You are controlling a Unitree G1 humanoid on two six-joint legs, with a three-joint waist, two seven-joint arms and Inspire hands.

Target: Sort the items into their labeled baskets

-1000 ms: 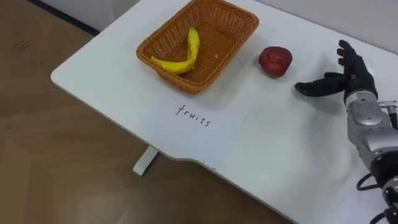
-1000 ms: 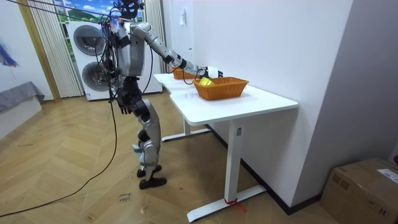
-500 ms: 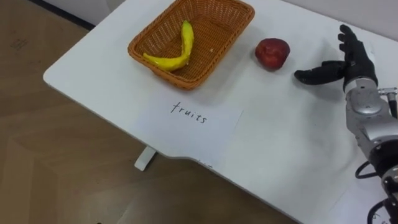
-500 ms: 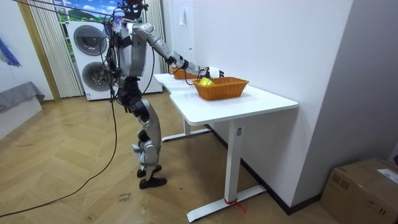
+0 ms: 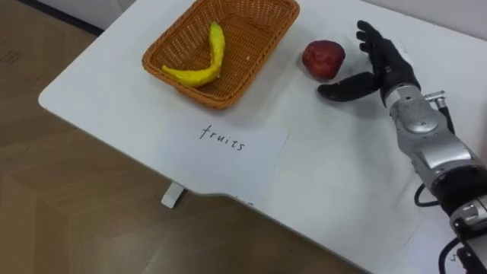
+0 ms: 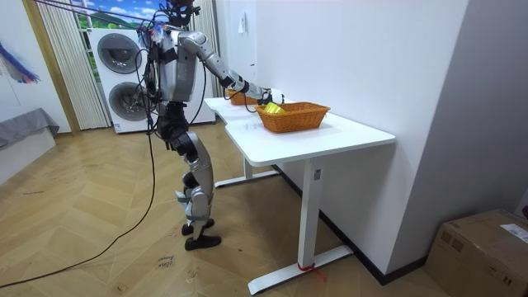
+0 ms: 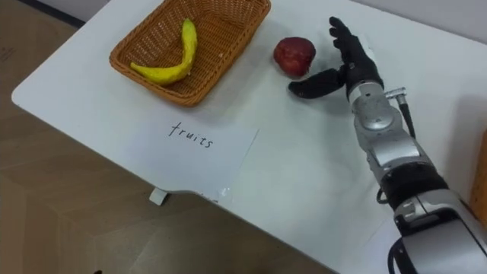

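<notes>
Wicker basket at the table's left already holds the banana, with a paper label lying in front of it. To its right the red apple sits on the white table, not yet sorted. Just beside it the right hand is spread wide, thumb out, gripping nothing. Fruit looks half done; how the office supplies stand I cannot tell.

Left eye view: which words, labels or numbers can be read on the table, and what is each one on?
"fruits": handwritten in dark ink on the white sheet of paper lying on the table, just in front of the wicker basket.
No other text, number or sign can be read in the eye views or the room view.
</notes>
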